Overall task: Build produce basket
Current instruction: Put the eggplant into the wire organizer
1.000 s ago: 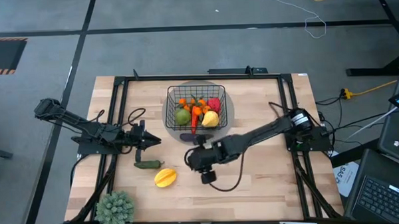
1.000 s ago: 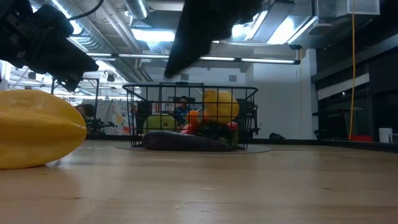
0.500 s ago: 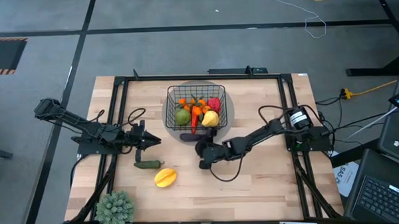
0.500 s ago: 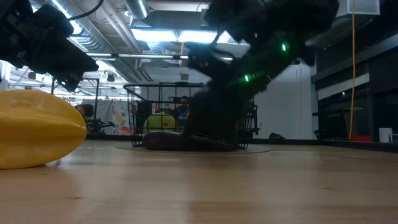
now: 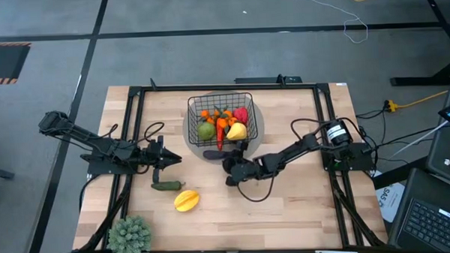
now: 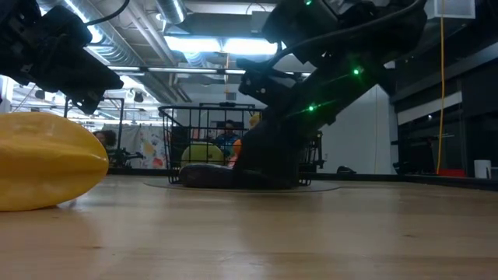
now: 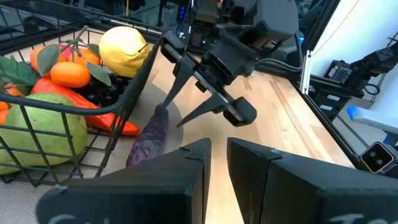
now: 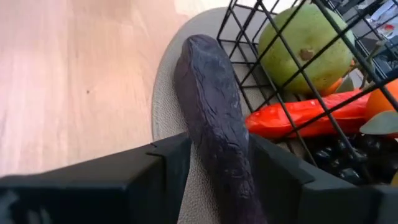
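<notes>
The black wire basket [image 5: 191,120] sits on a grey round mat at the table's far middle. It holds a green apple [image 8: 305,43], a red chili pepper, tangerines, a yellow piece and dark grapes. A purple eggplant [image 8: 211,106] lies on the mat against the basket's near side [image 7: 149,140]. My right gripper [image 5: 228,162] is open and low over the eggplant's right end, one finger on each side [image 7: 173,115]. My left gripper [image 5: 172,160] is shut and hovers left of the basket, above a green cucumber [image 5: 167,185]. A yellow piece [image 5: 185,200] lies nearer. My right gripper straddles the eggplant's right end [image 8: 217,155], with fingers lying along it and slanting down from the table's near right. The eggplant lies flat on the mat. Whether the fingers [image 8: 168,168] touch it, I cannot tell.
A spiky pale-green potted plant [image 5: 129,235] stands at the near left corner. Black frame rails [image 5: 135,130] run along the table's sides. A cable [image 5: 250,197] loops below my right arm. Bare wood lies near and right of the basket.
My right gripper has moved from the table's near middle toward the far edge and down, turning until its open fingers stand either side of the eggplant by the basket. The eggplant has stayed where it was. My left arm has kept still.
</notes>
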Robot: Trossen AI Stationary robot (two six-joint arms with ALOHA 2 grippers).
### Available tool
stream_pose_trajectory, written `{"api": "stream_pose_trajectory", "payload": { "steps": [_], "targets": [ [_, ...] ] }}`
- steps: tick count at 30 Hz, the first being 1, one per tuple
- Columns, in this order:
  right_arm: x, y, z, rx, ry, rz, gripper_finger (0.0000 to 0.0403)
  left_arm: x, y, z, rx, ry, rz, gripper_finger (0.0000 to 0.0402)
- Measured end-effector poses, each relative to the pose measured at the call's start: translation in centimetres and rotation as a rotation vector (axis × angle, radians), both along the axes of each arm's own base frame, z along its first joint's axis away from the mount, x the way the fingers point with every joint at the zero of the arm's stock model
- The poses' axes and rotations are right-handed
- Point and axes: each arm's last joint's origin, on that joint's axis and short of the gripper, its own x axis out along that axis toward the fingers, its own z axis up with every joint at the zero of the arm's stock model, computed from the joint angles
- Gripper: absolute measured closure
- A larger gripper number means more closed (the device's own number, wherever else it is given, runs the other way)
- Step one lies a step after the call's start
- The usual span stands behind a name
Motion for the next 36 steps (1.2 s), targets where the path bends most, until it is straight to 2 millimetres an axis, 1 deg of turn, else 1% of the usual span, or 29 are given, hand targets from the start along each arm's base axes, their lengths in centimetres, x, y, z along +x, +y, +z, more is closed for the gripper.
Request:
{"api": "stream_pose_trajectory", "payload": {
  "steps": [4,11,13,16,23,28,33,36],
  "targets": [
    [0.1,-0.3,-0.3,0.000,0.004,-0.007,0.0244,0.0,0.0,0.0,0.000,0.000,0.000,0.0360],
    [0.4,-0.5,-2.3,0.003,0.022,-0.012,0.0244,0.0,0.0,0.0,0.000,0.000,0.000,0.0360],
    [0.5,-0.4,-2.4,0.020,0.003,-0.024,0.0244,0.0,0.0,0.0,0.000,0.000,0.000,0.0360],
    [0.7,-0.3,-2.4,0.047,-0.025,-0.011,0.0244,0.0,0.0,0.0,0.000,0.000,0.000,0.0360],
    [0.7,1.0,-2.3,0.050,0.004,0.132,0.0244,0.0,0.0,0.0,0.000,0.000,0.000,0.0360],
    [0.7,1.1,-2.4,0.052,-0.001,0.138,0.0244,0.0,0.0,0.0,0.000,0.000,0.000,0.0360],
    [0.5,1.2,-2.4,-0.021,-0.023,0.049,0.0245,0.0,0.0,0.0,0.000,0.001,0.000,0.0360],
    [0.5,1.3,-2.4,-0.012,-0.020,0.062,0.0245,0.0,0.0,0.0,0.000,0.000,0.000,0.0360]
  ]
}}
